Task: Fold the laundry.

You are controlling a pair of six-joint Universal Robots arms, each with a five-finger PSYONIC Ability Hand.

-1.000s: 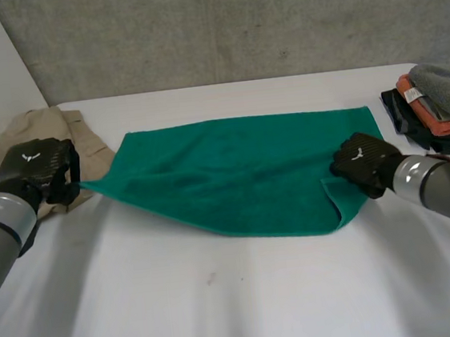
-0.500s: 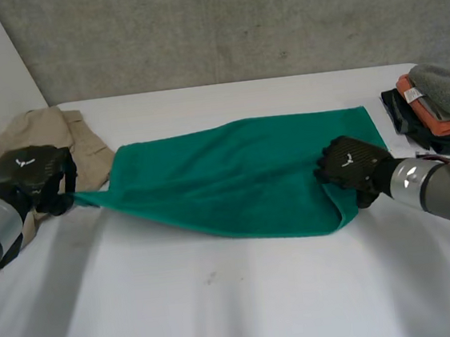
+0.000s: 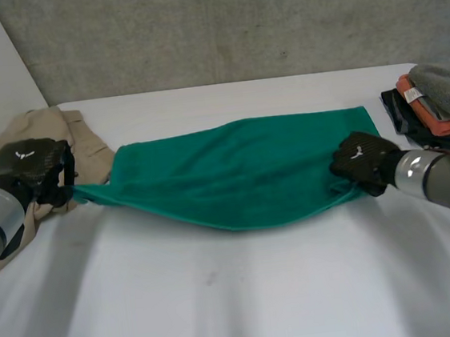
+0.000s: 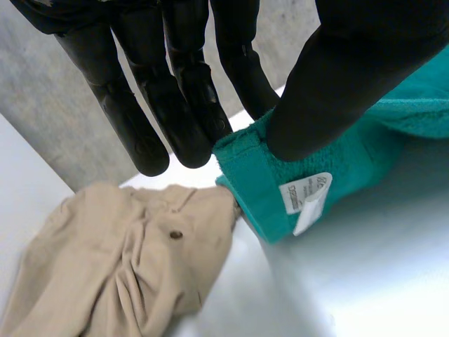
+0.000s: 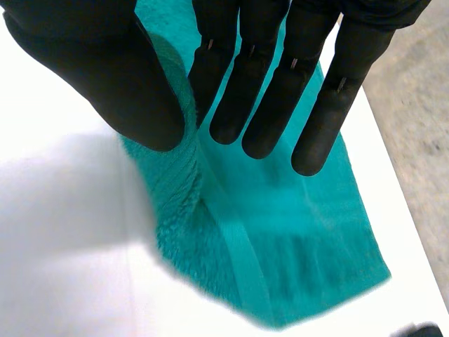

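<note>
A green towel (image 3: 233,171) hangs stretched across the white table (image 3: 238,296) between my two hands. My left hand (image 3: 31,166) is at its left end, beside the beige garment. In the left wrist view my left hand (image 4: 344,70) pinches the towel's corner (image 4: 270,179) between thumb and fingers, where a white label (image 4: 307,196) hangs. My right hand (image 3: 361,159) is at the towel's right end. In the right wrist view my right hand (image 5: 105,70) grips the towel's edge (image 5: 280,232) between thumb and straight fingers.
Crumpled beige trousers (image 3: 48,131) lie at the table's far left, right by my left hand, and show again (image 4: 119,267) under its fingertips. A pile of folded clothes (image 3: 431,102) sits at the far right edge. A grey wall runs behind the table.
The towel was already held up at its left end; now its near edge is lifted and pulled taut between both hands, so it looks narrower. Its far left corner has slid slightly to the left.
</note>
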